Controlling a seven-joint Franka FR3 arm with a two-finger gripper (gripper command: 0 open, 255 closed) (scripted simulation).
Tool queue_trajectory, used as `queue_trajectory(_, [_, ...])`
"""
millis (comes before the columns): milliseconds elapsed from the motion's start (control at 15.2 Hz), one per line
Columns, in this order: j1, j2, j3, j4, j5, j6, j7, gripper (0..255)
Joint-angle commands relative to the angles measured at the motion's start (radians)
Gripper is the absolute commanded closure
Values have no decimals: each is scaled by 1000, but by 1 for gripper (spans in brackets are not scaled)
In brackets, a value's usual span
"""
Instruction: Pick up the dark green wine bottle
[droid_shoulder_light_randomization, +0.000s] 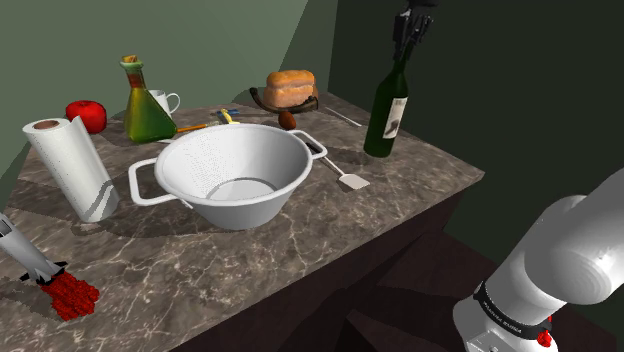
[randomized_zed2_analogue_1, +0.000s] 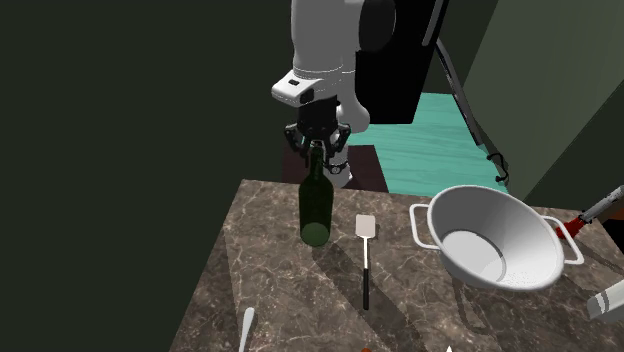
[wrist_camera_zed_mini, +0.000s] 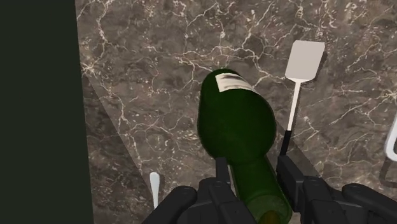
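**Gripper straddling the bottle neck, grip not closed**

I have the all-black two-finger gripper (randomized_zed2_analogue_1: 318, 150) hanging straight above the dark green wine bottle with a white label (droid_shoulder_light_randomization: 386, 115). The bottle stands upright on the dark brown marble-patterned worktop (droid_shoulder_light_randomization: 300, 260). It is close to the edge on the arm's side, toward that edge's corner at the second exterior view's left. In the shoulder view its base looks seated on the stone, so I judge it not yet lifted.

Key relation: the bottle's long axis is vertical and lines up with the gripper's approach axis. In the wrist view the neck comes up between the two fingers (wrist_camera_zed_mini: 221, 175), one on each side. The mouth sits back past the fingertips, toward the palm. The fingers stand apart with a thin sliver of gap on each side and no firm contact that I can see. I read the gripper as unclamped and holding nothing.

My call on the next move: pinch the neck, then lift straight up. The neck is narrow and looks smooth, and the weight hangs below the grip. An off-centre pinch could let the bottle swing or slip.

Neighbours:
- A white flat spatula with a thin dark handle (randomized_zed2_analogue_1: 366, 228) lies just beside the bottle, on the side away from the corner.
- A big white two-handled colander (droid_shoulder_light_randomization: 235, 170) sits further in, toward the worktop's middle.

Neither looks to be in the way of a vertical lift.
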Motion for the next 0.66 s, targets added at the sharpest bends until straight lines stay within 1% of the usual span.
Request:
queue_trajectory(0, [0, 11, -1, 40, 2, -29, -2, 255])
queue_trajectory(462, [0, 68, -7, 205, 11, -137, -8, 255])
queue_trajectory(594, [0, 70, -7, 209, 11, -140, -8, 255])
